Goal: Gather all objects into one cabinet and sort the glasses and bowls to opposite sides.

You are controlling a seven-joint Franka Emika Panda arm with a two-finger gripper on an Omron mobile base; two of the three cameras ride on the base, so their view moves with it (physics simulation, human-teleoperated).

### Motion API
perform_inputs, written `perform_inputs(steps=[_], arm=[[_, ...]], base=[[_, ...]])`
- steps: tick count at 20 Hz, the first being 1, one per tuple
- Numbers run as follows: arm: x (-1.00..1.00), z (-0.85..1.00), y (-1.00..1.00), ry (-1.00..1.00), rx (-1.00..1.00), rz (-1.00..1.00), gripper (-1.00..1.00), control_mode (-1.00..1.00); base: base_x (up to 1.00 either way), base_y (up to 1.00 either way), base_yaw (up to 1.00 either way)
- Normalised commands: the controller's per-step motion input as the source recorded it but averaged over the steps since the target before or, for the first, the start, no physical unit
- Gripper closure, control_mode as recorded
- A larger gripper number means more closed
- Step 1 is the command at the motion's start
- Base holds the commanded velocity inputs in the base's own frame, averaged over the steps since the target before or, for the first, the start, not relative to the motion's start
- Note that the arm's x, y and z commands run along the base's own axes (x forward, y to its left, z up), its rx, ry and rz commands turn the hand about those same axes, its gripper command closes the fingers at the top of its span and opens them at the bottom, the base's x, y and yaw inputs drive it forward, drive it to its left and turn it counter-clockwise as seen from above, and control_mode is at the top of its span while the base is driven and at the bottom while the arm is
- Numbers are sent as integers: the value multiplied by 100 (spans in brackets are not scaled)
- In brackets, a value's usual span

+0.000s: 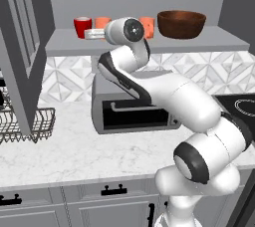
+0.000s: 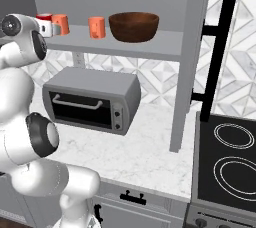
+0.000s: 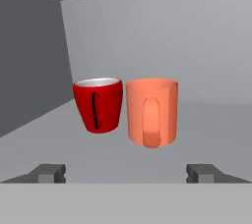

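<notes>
On the grey cabinet shelf (image 1: 219,42) (image 2: 150,44) a red cup (image 3: 98,105) (image 1: 82,26) (image 2: 44,18) and an orange cup (image 3: 151,112) (image 1: 102,22) (image 2: 61,23) stand side by side at the left. My gripper (image 3: 127,173) (image 1: 92,34) is open just in front of them; the orange cup stands free ahead of the gap, with nothing held. A second orange cup (image 1: 148,27) (image 2: 97,27) stands further right, beside the wide dark brown bowl (image 1: 181,23) (image 2: 133,26).
A grey toaster oven (image 1: 132,109) (image 2: 90,99) sits on the marble counter under the shelf. A wire dish rack (image 1: 25,121) is at the left. The cabinet door with its black bar handle (image 2: 217,52) stands open at the right, above a black stove (image 2: 227,157).
</notes>
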Motion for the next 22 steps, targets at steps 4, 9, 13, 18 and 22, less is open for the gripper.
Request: perform_inputs(steps=[4,9,13,18,22], arm=[[-54,12,0,0,0,-2,-100,-100],[-64,3,-13,0,0,-9,-100,-100],[-57,1,-36,0,0,-11,-100,-100],[-53,12,-39,0,0,-11,-100,-100],[-43,33,-32,0,0,-4,-100,-100]], base=[[0,0,0],[0,0,0],[0,0,0],[0,0,0],[0,0,0]])
